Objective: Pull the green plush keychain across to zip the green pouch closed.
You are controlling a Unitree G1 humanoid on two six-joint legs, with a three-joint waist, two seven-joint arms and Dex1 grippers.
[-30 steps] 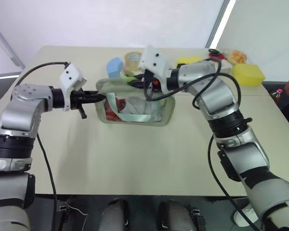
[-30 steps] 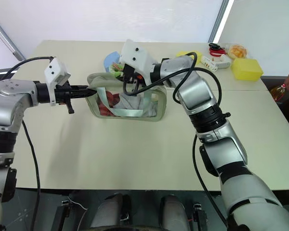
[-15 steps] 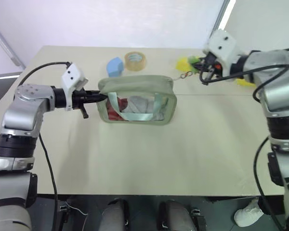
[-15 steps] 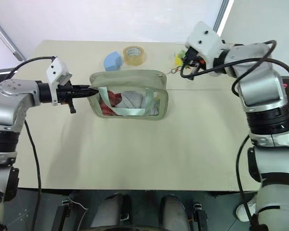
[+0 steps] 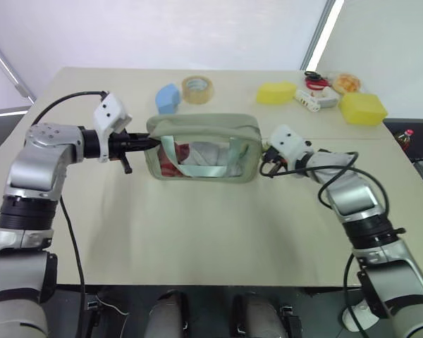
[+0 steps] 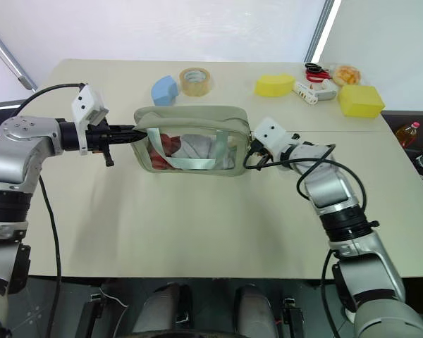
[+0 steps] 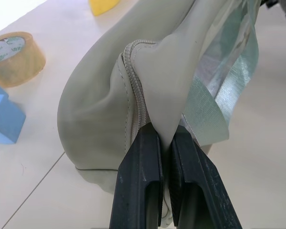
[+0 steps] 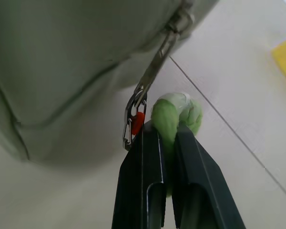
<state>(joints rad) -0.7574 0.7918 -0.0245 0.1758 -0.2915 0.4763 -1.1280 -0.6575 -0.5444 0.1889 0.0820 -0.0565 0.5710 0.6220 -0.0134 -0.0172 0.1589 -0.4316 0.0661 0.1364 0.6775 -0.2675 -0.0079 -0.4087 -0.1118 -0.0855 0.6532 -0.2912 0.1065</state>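
Beige surface (image 5: 197, 232), two panels meeting along a seam, is lying below a white backdrop in the head views.

Head views, items:
- Pouch (image 5: 204, 149) is sitting near the middle of the surface, clear window facing the camera, red and white contents and a mint strap (image 5: 201, 171) showing through it; its top is looking zipped along the whole length.
- Left end effector (image 5: 142, 143) is reaching in level from the left, pinching the pouch's left end.
- Right end effector (image 5: 266, 159) is sitting just beside the pouch's right end, low over the surface; its fingers are hidden behind its own white housing.
- Blue block (image 5: 168, 98) and tape roll (image 5: 198, 89) are lying behind the pouch.
- Two yellow sponges (image 5: 276, 92) (image 5: 362, 108) are lying at the far right, a white tool (image 5: 316, 99) between them.

Left wrist view:
- Two black fingers (image 7: 138, 186) are standing narrow, clamping a fold of the pouch's fabric beside the zipper track (image 7: 135, 90).
- Tape roll and blue block are showing beyond, well apart from the pouch.

Right wrist view:
- Black fingers (image 8: 144, 176) are standing narrow, squeezing the keychain (image 8: 175, 118), a lime-green blob.
- Metal clasp (image 8: 144, 102), with a red spot at its lower end, is running from the keychain up to the zipper pull at the pouch's corner.
- Pouch wall is looming close alongside.
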